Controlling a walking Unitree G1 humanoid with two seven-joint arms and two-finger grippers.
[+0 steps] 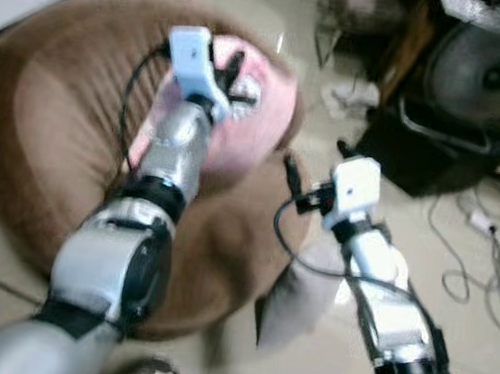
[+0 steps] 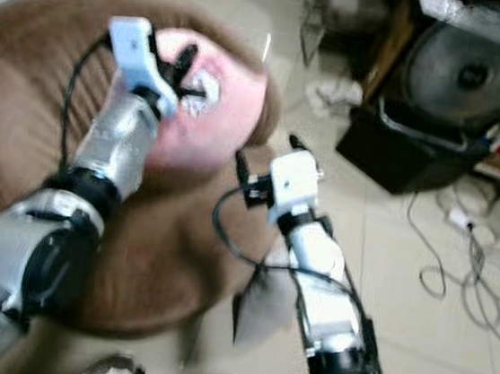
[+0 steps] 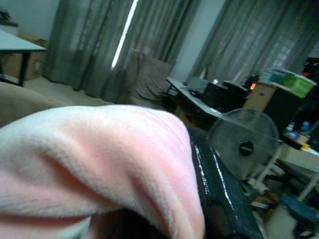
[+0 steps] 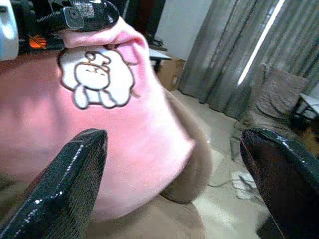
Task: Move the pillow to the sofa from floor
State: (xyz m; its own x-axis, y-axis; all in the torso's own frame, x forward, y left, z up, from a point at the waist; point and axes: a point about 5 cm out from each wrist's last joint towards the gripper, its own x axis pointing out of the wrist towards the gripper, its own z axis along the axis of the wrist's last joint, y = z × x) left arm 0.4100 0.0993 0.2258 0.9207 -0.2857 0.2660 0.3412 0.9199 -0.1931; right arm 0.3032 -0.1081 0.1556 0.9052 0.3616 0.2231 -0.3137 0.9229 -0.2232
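— How far along am I?

— My left gripper (image 1: pixel 230 81) clamps the soft pink plush pillow with a white cartoon patch (image 1: pixel 258 120), which hangs above the brown fabric beanbag sofa (image 1: pixel 50 119). I judge only the release is left.

— And the right gripper (image 1: pixel 315 172)?

— Spread wide, just beside the pillow, holding nothing. I see a cardboard box by the table.

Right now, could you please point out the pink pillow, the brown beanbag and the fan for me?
pink pillow (image 4: pixel 139 129), right wrist view, on its plush pink face.
brown beanbag (image 1: pixel 49 128), left eye view, on its broad top surface.
fan (image 3: pixel 244 148), left wrist view, on its round grille's hub.
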